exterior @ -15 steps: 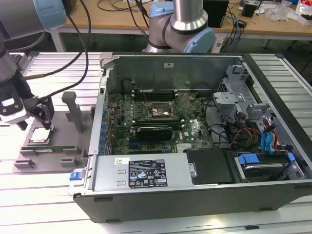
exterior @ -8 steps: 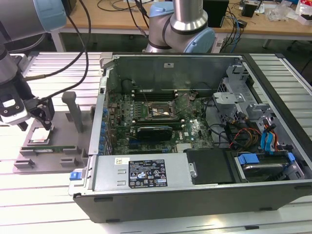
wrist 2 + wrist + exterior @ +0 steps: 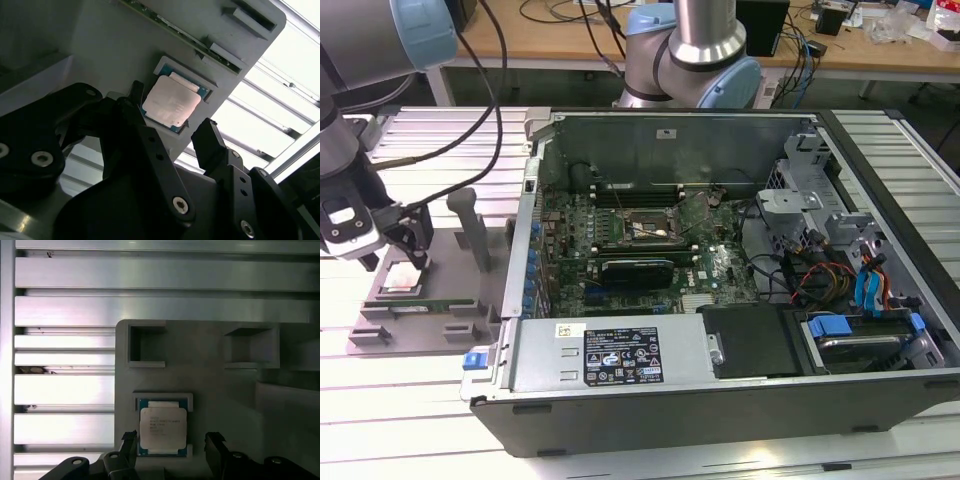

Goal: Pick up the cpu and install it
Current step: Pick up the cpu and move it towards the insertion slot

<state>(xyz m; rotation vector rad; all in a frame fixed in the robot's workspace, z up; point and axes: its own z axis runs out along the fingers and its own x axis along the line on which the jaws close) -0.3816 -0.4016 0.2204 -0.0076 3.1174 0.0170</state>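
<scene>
Hovering at the exterior view's left edge, your gripper (image 3: 405, 243) sits just above the grey tray (image 3: 225, 405). Fingers (image 3: 129, 442) are apart, one on each side of the cpu (image 3: 162, 426), clamping nothing. Cpu lies flat in its square tray recess, unlifted. The socket (image 3: 642, 228) sits mid-frame in the exterior view, inside the open case (image 3: 670, 140), well apart from the gripper. Judgement: approach and alignment done; grasp, carry and seating all outstanding, so you are early in the task.
</scene>
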